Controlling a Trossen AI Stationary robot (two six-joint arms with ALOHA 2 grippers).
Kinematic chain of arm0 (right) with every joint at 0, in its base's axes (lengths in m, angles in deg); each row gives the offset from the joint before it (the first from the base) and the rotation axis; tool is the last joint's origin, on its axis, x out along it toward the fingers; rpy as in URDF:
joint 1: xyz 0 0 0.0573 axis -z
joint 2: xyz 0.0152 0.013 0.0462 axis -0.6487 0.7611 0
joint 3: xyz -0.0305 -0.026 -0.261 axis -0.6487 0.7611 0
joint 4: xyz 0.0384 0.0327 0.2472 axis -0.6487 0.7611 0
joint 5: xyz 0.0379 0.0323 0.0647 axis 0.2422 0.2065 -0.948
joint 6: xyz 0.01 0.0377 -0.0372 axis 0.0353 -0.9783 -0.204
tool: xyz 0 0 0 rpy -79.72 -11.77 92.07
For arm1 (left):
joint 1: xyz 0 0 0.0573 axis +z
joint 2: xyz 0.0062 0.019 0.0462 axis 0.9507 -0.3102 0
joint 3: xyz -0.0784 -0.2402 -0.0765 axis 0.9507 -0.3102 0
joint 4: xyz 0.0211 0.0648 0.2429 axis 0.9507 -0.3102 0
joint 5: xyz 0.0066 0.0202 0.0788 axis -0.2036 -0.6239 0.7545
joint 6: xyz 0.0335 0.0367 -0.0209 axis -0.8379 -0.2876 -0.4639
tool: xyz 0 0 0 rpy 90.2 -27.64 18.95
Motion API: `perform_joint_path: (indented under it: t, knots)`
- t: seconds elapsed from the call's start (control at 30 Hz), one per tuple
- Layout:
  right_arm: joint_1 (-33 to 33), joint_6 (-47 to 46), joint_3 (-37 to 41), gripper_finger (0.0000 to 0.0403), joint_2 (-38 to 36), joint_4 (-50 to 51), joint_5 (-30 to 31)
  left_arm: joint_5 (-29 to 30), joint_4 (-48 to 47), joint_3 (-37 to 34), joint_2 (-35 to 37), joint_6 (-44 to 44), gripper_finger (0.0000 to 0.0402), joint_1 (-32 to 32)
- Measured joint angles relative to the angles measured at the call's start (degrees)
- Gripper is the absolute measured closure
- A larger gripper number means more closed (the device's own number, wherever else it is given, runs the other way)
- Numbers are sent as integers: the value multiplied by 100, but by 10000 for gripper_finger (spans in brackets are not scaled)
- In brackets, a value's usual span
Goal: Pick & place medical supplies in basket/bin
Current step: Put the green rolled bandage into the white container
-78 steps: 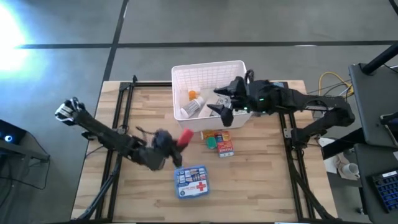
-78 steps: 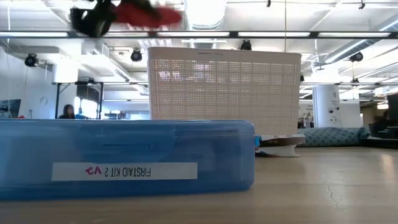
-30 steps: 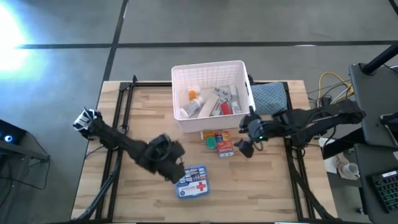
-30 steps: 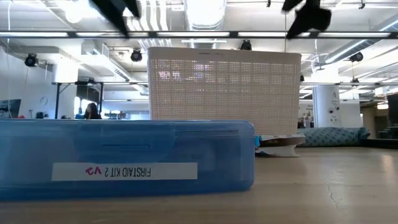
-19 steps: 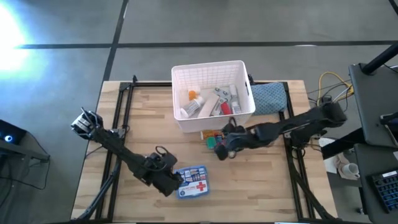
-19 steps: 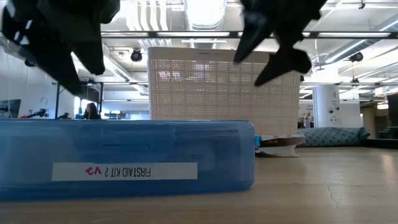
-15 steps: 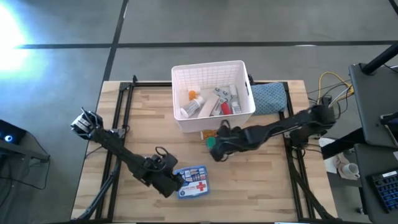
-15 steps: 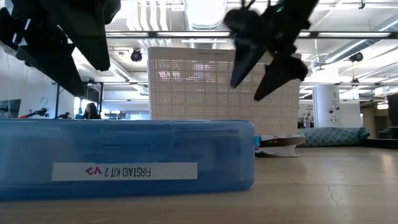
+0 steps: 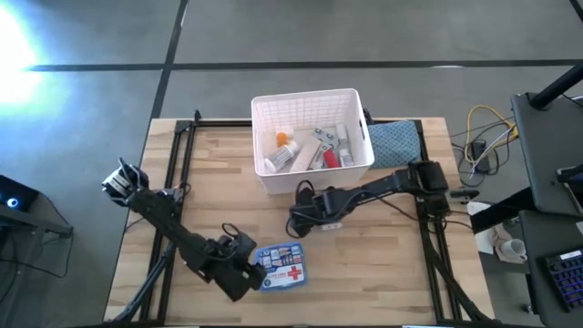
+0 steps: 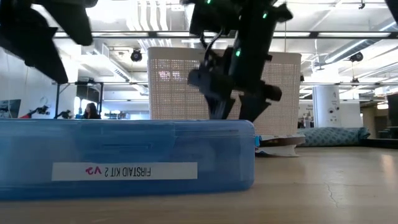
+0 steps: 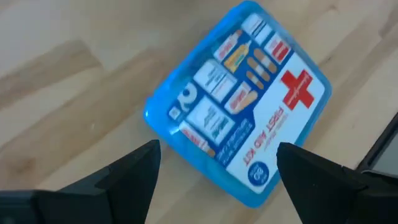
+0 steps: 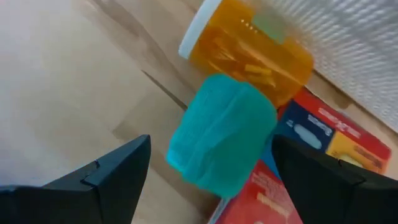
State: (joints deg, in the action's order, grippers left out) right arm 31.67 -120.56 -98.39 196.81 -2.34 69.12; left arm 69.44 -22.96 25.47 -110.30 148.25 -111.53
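**Two arms set to grasp the remaining supplies**

The left gripper (image 11: 214,165) hovers with fingers spread above the blue first-aid kit (image 11: 239,102), which lies flat near the table's front edge. The right gripper (image 12: 208,165), fingers apart, faces a teal roll (image 12: 222,134) beside an orange vial (image 12: 249,46) and red boxes (image 12: 311,134), just before the white basket (image 9: 310,100). For a sound grasp, each should centre on one item and descend fully before closing.

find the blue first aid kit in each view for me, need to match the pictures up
High view: first aid kit on the table's near part, beside the left pincer.
Low view: close up across the lower left.
Left wrist view: centre, between the open pincer's fingers.
Right wrist view: not in it.
Shared landmark: the white basket, behind the kit in the low view.
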Motion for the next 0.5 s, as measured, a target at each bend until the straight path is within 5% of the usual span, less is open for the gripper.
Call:
perform_joint_path:
  t: [0.2, 0.5]
  knots:
    - [43, 380, -144, 91, 292, 8, -222, 61, -13, -82, 0, 498, 102, -264]
    - [41, 609, -126, 204, 353, 80, -309, 166, -10, -142, 0, 845, 102, -389]
